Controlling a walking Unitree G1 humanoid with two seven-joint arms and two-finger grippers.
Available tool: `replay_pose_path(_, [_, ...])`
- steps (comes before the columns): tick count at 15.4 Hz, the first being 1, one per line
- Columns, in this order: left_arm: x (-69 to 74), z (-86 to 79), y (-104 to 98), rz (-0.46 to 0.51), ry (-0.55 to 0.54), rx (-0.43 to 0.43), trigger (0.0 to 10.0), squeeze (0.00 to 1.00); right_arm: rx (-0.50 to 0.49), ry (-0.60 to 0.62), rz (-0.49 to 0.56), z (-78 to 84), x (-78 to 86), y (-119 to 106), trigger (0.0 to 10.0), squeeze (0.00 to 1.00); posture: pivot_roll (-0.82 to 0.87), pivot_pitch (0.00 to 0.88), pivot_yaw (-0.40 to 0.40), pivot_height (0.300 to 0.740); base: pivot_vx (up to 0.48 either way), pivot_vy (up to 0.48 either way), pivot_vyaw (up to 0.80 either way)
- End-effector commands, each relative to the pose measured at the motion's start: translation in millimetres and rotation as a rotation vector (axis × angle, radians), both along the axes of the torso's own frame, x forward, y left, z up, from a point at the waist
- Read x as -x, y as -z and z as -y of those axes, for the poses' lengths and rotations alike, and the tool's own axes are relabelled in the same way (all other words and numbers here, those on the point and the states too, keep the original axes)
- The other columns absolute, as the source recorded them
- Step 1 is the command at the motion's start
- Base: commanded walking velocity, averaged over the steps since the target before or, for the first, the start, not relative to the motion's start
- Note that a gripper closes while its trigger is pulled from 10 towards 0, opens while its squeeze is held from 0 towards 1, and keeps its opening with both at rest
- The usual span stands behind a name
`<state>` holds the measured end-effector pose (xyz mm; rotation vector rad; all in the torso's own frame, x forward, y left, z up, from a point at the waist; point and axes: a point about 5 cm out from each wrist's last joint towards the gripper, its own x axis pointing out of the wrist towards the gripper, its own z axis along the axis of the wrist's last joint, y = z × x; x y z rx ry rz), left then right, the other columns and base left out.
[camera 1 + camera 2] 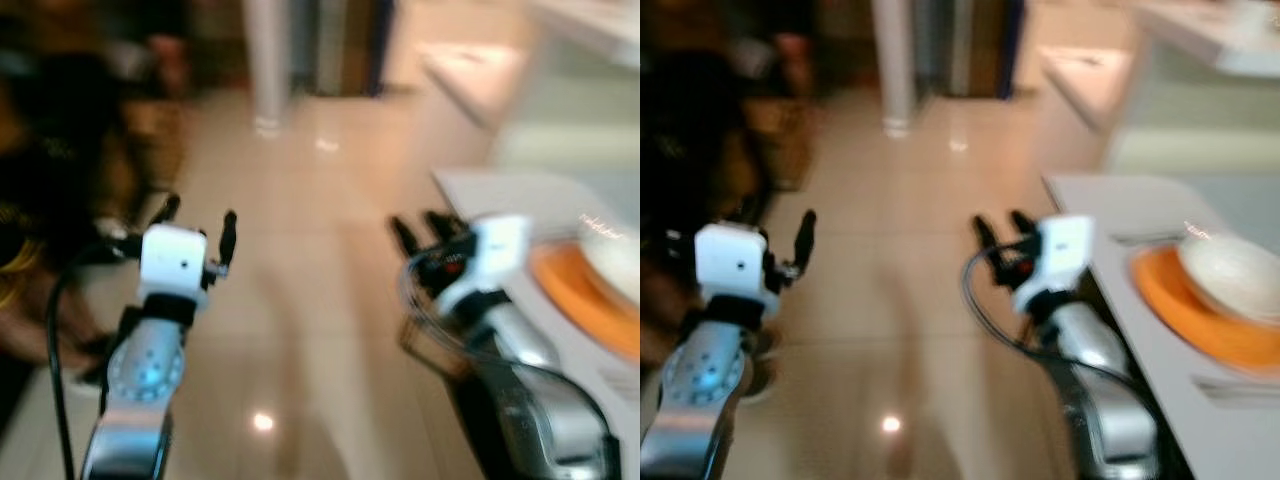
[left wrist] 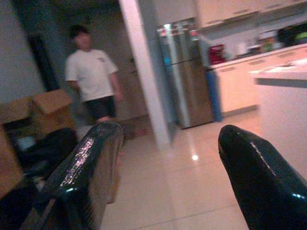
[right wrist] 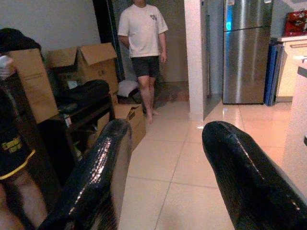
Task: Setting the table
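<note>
A: What's closest to the robot?

B: Its two arms, both raised over a glossy tiled floor (image 1: 910, 330). The left gripper (image 1: 198, 228) hangs above open floor with its fingers parted and nothing between them. The right gripper (image 1: 1002, 232) sits just beside the far left corner of the white table (image 1: 1110, 215), fingers also spread apart and empty.

A: And the table setting?

B: An orange plate (image 1: 1180, 310) lies on the table on the robot's right, with a white bowl (image 1: 1232, 272) resting on it. Blurred cutlery, perhaps, lies on the table beyond the plate and nearer than it; I can't tell which pieces. The plate is beside and behind the right gripper's fingertips, not between them, and well apart from the left gripper.

A: Anything in the way farther out?

B: On the robot's left, cardboard boxes (image 3: 84, 60) and a dark low shelf (image 3: 79, 108) piled with dark things. Ahead, a white pillar (image 3: 194, 57) rises from the floor. A person in a white T-shirt and dark shorts (image 3: 142, 48) stands near it. Farthest back stand a steel fridge (image 3: 244, 50) and a pale kitchen counter (image 2: 283, 74).
</note>
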<state>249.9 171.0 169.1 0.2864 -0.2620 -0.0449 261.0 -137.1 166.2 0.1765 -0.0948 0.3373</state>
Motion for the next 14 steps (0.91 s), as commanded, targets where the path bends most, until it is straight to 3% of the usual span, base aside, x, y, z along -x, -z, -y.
replay_pose_path(1, [-2.7, -7.5, 0, 0.0, -0.021, 0.001, 10.0, 0.0, -0.012, 0.005, 0.012, -2.4, -1.9, -3, 10.0, 0.0, -0.03, 0.0, -0.005, 0.74, 0.442, 0.0, 0.0])
replay_pose_path(7, [-6.4, -7.3, 0, 0.002, -0.001, 0.006, 10.0, 0.0, 0.047, 0.096, 0.028, 16.7, -8.4, -2, 10.0, 0.0, -0.03, 0.0, -0.002, 0.74, 0.443, 0.0, 0.0])
replay_pose_path(14, [-10.5, -12.9, -4, 0.017, -0.003, -0.005, 10.0, 0.0, 0.026, 0.124, 0.023, 18.9, -12.8, -4, 10.0, 0.0, -0.03, 0.0, -0.008, 0.74, 0.452, 0.0, 0.0])
